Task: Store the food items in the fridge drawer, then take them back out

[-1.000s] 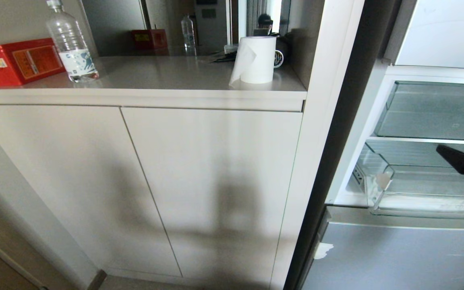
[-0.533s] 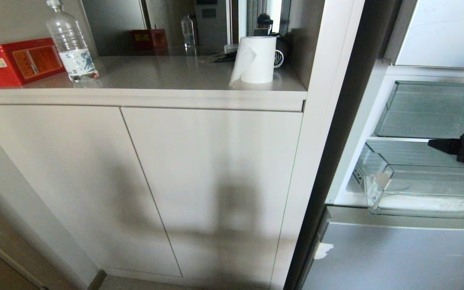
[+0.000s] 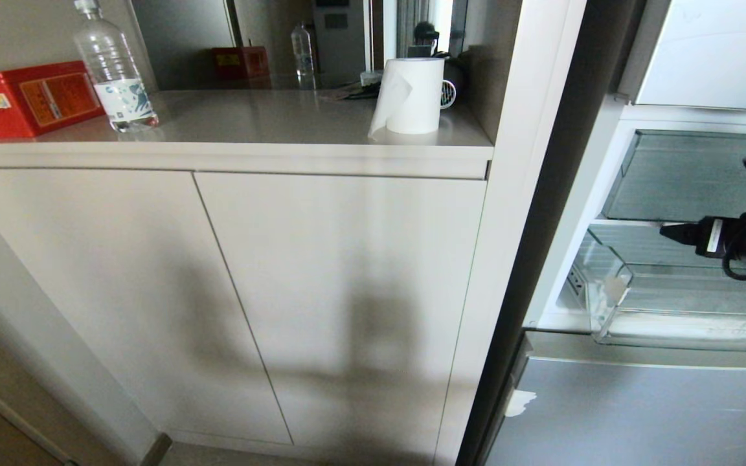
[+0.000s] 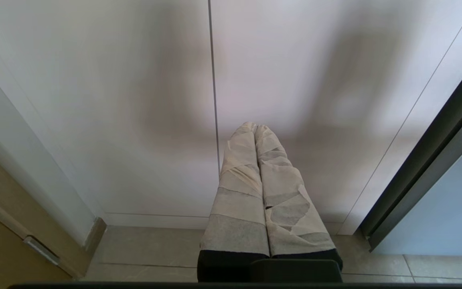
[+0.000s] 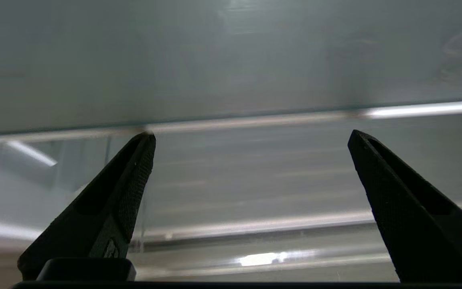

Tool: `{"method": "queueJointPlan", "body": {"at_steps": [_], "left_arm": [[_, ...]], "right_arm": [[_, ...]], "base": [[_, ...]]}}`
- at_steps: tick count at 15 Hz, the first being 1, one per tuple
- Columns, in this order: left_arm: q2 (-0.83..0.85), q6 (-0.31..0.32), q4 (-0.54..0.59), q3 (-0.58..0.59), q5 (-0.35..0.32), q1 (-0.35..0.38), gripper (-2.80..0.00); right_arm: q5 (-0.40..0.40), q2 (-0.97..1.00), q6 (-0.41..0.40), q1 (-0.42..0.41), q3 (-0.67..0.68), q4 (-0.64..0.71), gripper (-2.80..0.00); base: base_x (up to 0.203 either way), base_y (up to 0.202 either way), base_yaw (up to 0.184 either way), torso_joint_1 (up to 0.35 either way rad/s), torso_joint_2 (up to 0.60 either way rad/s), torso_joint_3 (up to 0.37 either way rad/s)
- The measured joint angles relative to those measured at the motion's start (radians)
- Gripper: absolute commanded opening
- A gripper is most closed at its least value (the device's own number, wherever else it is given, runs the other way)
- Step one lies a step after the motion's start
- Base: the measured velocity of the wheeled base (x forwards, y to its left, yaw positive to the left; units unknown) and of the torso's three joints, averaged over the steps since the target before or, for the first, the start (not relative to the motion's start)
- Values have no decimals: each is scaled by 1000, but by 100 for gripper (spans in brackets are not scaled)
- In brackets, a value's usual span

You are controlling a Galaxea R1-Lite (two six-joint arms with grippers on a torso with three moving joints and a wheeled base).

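The fridge drawer (image 3: 684, 333) is a clear, shallow plastic drawer pulled out of the open fridge at the right of the head view. Its ribbed floor (image 5: 255, 180) shows between my right fingers in the right wrist view. My right gripper (image 5: 252, 135) hangs level above the drawer, open wide, with nothing between its black fingers (image 3: 680, 233). The food items are out of view. My left gripper (image 4: 255, 127) is shut, its tape-wrapped fingers pressed together, low in front of the white cabinet doors (image 4: 134, 100).
Above the drawer sits another clear bin with a taller front (image 3: 690, 175). A grey fridge panel (image 3: 638, 408) lies below it. The counter (image 3: 269, 123) holds a paper roll (image 3: 410, 96), a water bottle (image 3: 116, 71) and a red box (image 3: 26, 97).
My right gripper has come down and moved left above the drawer, turning from tilted down to level. The left arm has kept still.
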Motion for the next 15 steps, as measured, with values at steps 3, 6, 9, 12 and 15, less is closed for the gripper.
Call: {"method": "queueJointPlan", "body": {"at_steps": [3,6,9,12,15], "left_arm": [[0,0,0,0,0,0,-280],[0,0,0,0,0,0,-280],[0,0,0,0,0,0,-280],[0,0,0,0,0,0,-280],[0,0,0,0,0,0,-280]], "right_arm": [[0,51,-39,-1,-63,73,0],[-3,60,-60,-2,-154,255,0],[-7,48,-79,-17,-244,461,0],[-14,29,-99,-39,-290,634,0],[-15,9,-126,-67,-305,752,0]], "base": [[0,0,0,0,0,0],[0,0,0,0,0,0],[0,0,0,0,0,0],[0,0,0,0,0,0],[0,0,0,0,0,0]]}}
